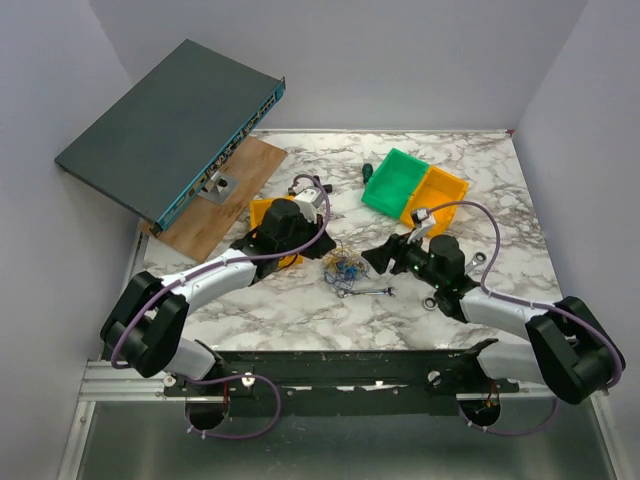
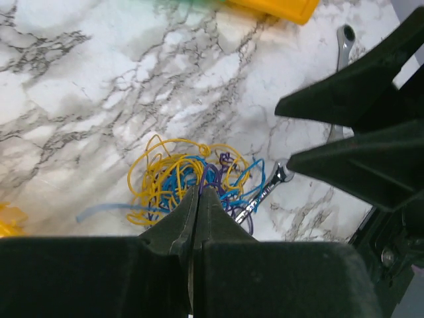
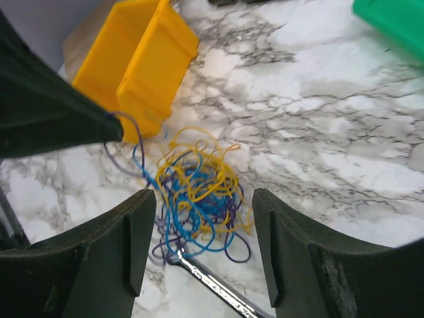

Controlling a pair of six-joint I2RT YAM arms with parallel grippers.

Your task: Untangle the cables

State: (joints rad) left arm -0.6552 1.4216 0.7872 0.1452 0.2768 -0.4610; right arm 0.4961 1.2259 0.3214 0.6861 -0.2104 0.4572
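The left gripper [image 2: 197,193] has its jaws pressed together, pinching a thin strand at the near edge of the cables [image 2: 192,175]. In the right wrist view, a purple strand curves from its tip down into the bunch. The right gripper [image 3: 203,195] has its jaws apart, one finger on each side of the bunch, gripping nothing. The cables lie as a tangled heap of yellow, blue and purple loops on the marble-patterned table [image 1: 300,300], between the two grippers. A silver combination wrench [image 2: 262,195] lies with one end under the heap's edge. A yellow bin [image 3: 142,59] sits just beyond the cables. A green bin [image 3: 391,20] stands well apart from them.
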